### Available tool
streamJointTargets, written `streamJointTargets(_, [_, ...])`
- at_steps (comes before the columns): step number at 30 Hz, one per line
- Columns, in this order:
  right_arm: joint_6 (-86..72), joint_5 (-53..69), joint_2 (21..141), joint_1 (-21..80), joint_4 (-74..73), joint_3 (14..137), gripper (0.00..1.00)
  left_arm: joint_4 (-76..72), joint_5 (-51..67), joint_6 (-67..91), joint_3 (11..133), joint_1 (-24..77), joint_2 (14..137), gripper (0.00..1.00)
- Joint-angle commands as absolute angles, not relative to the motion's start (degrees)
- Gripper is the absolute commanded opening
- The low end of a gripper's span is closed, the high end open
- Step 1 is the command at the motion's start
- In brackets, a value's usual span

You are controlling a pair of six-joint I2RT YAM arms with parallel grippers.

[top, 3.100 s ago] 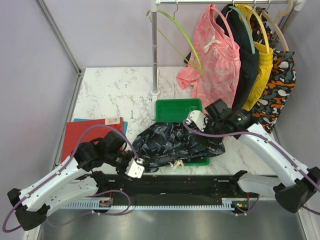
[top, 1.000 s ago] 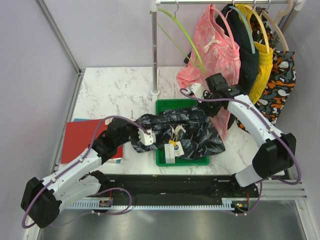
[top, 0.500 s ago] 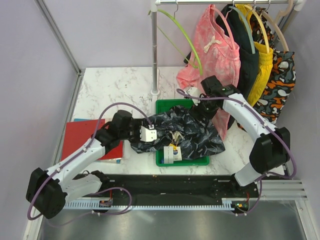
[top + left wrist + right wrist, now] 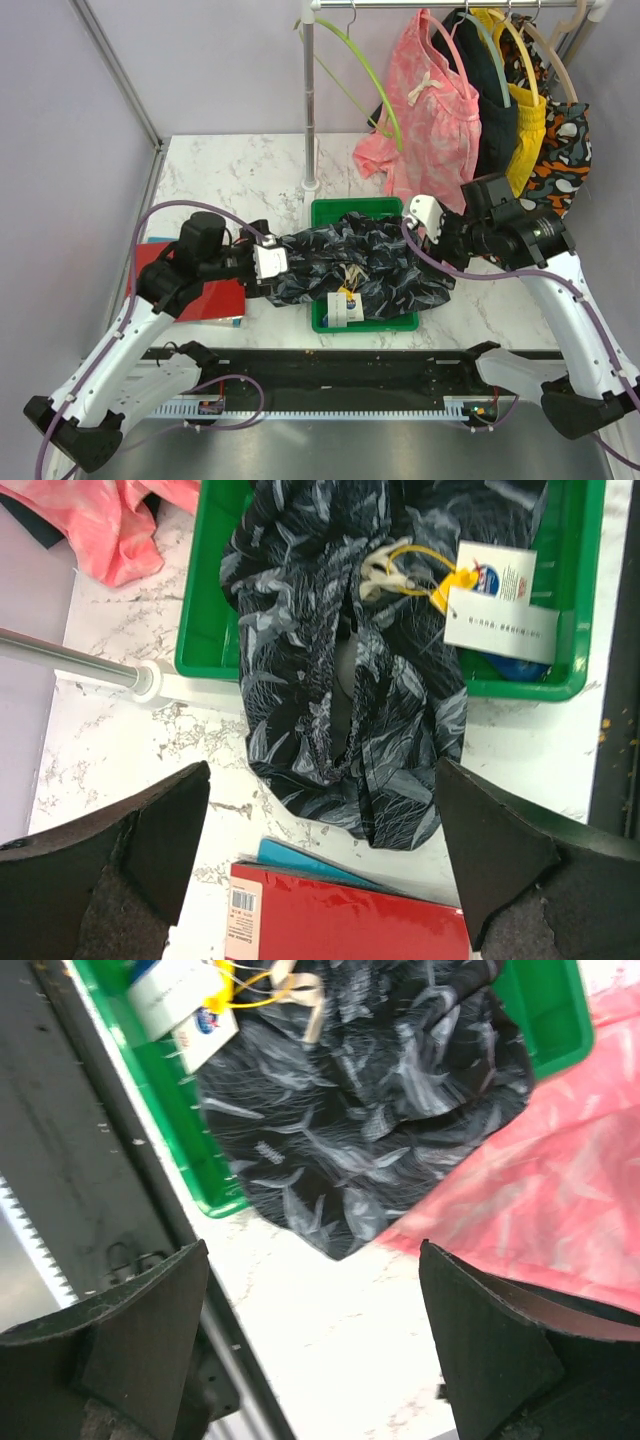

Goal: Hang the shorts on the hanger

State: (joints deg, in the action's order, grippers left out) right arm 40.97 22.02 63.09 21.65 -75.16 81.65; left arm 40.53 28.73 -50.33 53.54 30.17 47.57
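The dark navy shorts (image 4: 365, 265) with the grey-blue print lie crumpled across the green tray (image 4: 330, 212), with the cream drawstring and paper tags (image 4: 342, 298) on top. The lime-green hanger (image 4: 368, 72) hangs empty on the rail at the back. My left gripper (image 4: 272, 264) is open and empty at the shorts' left edge; its wrist view shows the shorts (image 4: 350, 690) and tags (image 4: 495, 605) beyond my gripper (image 4: 325, 865). My right gripper (image 4: 428, 226) is open and empty at the shorts' right edge; its wrist view shows the shorts (image 4: 350, 1110) beyond my gripper (image 4: 315, 1345).
A red book (image 4: 175, 272) on a blue one lies at the left, also seen in the left wrist view (image 4: 350, 920). The rack pole (image 4: 309, 100) stands behind the tray. Pink (image 4: 435, 110), dark green, yellow and orange-patterned garments hang on the rail at the right.
The left gripper has drawn back to the left, off the shorts, and stands open. The right arm has risen higher above the shorts. The shorts have settled on the tray.
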Motion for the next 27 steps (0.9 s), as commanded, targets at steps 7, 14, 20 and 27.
streamJointTargets(7, [9.34,16.38,70.82,21.62,-51.10,105.88,0.95,38.06,31.90,-25.77,65.12,28.66,49.75,0.99])
streamJointTargets(14, [5.27,7.48,89.63,21.71,-46.24,128.31,0.98,35.87,36.20,-21.19,67.33,24.79,48.34,0.99])
streamJointTargets(20, [8.26,9.30,97.55,21.62,-43.42,131.93,0.98,35.42,37.35,-20.65,66.98,22.94,46.85,0.99])
streamJointTargets(27, [8.35,10.98,101.69,21.71,-40.70,128.24,0.80,35.33,37.53,-20.92,65.13,22.24,45.62,0.99])
